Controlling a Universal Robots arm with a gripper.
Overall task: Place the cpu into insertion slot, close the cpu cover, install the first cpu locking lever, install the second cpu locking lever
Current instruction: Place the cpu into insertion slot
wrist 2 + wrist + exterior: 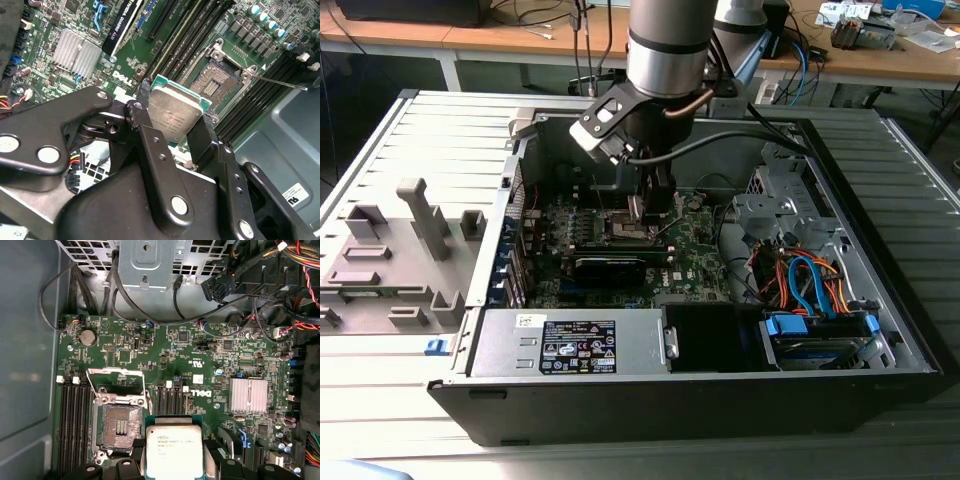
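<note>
Silvery cpu (174,452) clamped by its edges between gripper (655,205) jaws, held flat | slot (117,425) beside jaws, unfilled | cover (115,371) raised for access

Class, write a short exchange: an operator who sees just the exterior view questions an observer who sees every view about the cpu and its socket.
Operator: Is the gripper holding anything?
Observer: Yes. In the second wrist view the gripper is shut on the cpu.
Operator: Is the socket covered?
Observer: No. In the first wrist view the cpu cover stands swung open, leaving the insertion slot exposed.
</note>
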